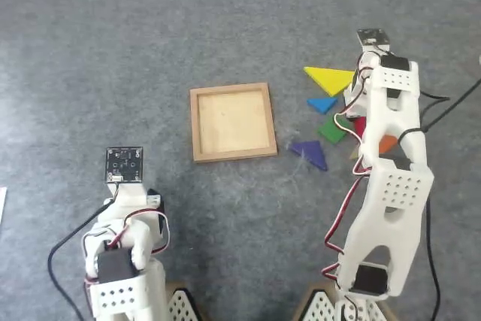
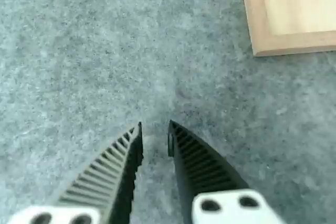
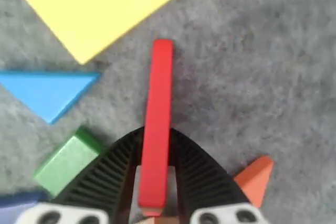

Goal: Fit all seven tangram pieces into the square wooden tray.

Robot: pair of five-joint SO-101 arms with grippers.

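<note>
Grey felt tabletop (image 1: 90, 65) lay under everything. Right arm (image 1: 391, 186) reached over the pieces at 3 o'clock of the wooden tray (image 1: 196, 125). Left arm (image 1: 124, 261) sat at the tray's 7 o'clock. Yellow triangle (image 1: 331, 78) lay on the felt at the tray's 2 o'clock and purple triangle (image 1: 310, 152) at 4, w/ blue triangle (image 1: 322, 103) and green square (image 1: 331, 130) btwn. Right gripper (image 3: 156, 135) was clamped on the red piece (image 3: 160, 98), held on edge, fingers (image 3: 113, 166) pressing both faces. Orange piece (image 3: 254, 177) lay just beside. Left gripper (image 2: 155, 127) hung over bare felt, tips slightly apart.
</note>
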